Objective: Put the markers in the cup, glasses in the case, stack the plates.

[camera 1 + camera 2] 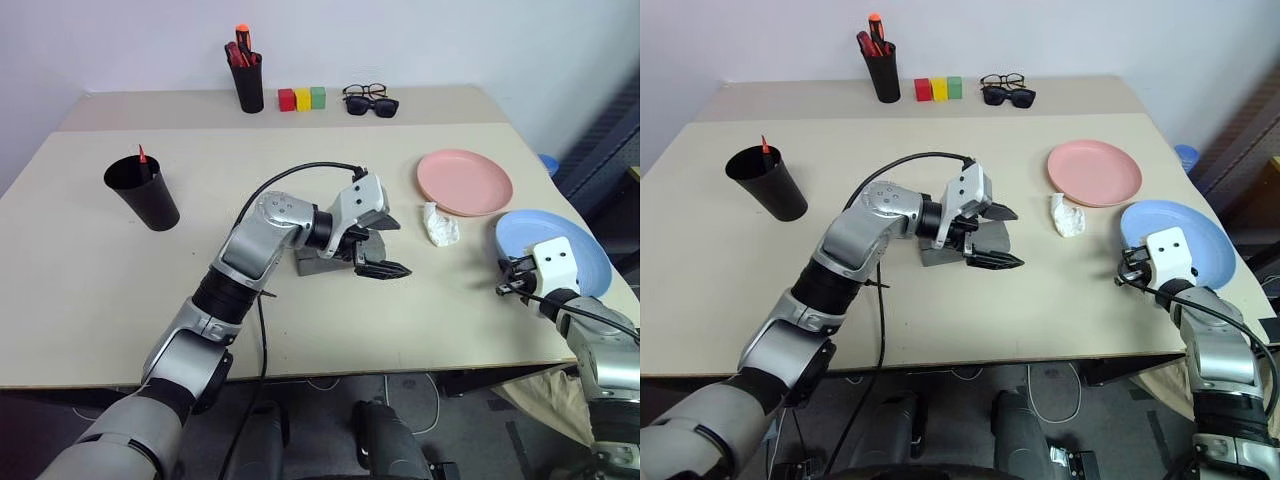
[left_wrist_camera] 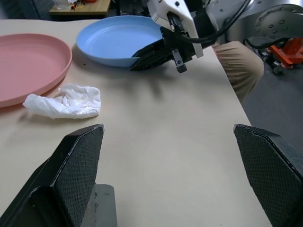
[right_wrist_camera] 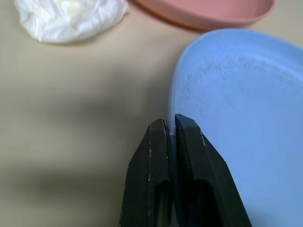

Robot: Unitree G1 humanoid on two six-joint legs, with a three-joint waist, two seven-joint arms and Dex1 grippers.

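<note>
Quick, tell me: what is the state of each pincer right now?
Left pincer: open, holding nothing, above the grey case.
Right pincer: shut on the rim of the blue plate.

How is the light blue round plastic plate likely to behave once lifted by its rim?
The light blue round plastic plate looks thin and shallow, so probably light and fairly stiff. The right gripper has its jaws shut on only a narrow bit of rim, so the plate may droop or pivot. Its smooth plastic could slip.
</note>
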